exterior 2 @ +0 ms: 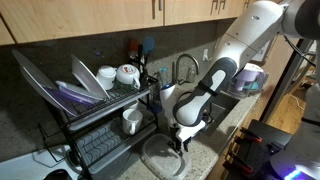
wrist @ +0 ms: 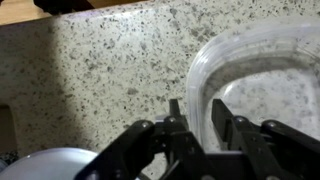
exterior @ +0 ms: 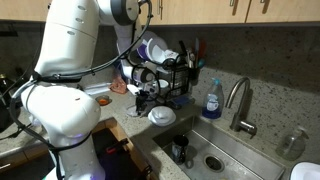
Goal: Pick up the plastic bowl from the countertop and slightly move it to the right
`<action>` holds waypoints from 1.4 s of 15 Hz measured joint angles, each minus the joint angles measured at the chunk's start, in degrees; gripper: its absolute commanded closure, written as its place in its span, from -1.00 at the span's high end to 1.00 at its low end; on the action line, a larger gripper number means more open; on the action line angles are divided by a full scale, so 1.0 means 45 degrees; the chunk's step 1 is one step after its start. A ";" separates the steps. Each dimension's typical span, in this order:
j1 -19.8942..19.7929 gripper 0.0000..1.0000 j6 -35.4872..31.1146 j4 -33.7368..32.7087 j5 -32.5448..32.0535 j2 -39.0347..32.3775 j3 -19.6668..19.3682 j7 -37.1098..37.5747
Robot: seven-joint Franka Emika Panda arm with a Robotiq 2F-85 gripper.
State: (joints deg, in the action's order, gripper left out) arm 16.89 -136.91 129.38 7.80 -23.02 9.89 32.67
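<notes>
The plastic bowl (wrist: pixel 262 85) is pale and translucent and fills the right side of the wrist view on the speckled countertop (wrist: pixel 100 70). My gripper (wrist: pixel 197 118) straddles its near rim, one finger outside and one inside, partly open and still opening. In an exterior view the bowl (exterior 2: pixel 158 158) rests on the counter just below my gripper (exterior 2: pixel 181 142). In an exterior view my gripper (exterior: pixel 148 99) hangs low over the counter in front of the dish rack; I can make out the bowl right under it there.
A white round dish (exterior: pixel 162 116) lies by the sink edge and also shows in the wrist view (wrist: pixel 45 165). An orange dish (exterior: pixel 103 100) sits further along the counter. The dish rack (exterior 2: pixel 95 110), the sink (exterior: pixel 215 155), the faucet (exterior: pixel 240 105) and a soap bottle (exterior: pixel 211 100) are close by.
</notes>
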 measured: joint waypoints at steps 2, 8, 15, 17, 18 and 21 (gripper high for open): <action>0.0046 0.71 0.0000 0.0098 -0.0014 0.0133 0.0000 0.0003; 0.0414 1.00 0.0001 0.0708 -0.0142 0.1284 0.0019 0.0053; 0.0698 1.00 0.0197 0.1941 -0.0178 0.3436 0.0539 0.0066; 0.0696 1.00 0.0316 0.2261 -0.0178 0.3987 0.0734 0.0036; 0.0694 1.00 0.0400 0.2406 -0.0178 0.4245 0.0826 -0.0030; 0.0689 1.00 0.0887 0.2676 -0.0172 0.4856 0.1047 -0.0557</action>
State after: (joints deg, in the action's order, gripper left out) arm 19.99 -132.92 141.43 7.03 -1.17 14.60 30.16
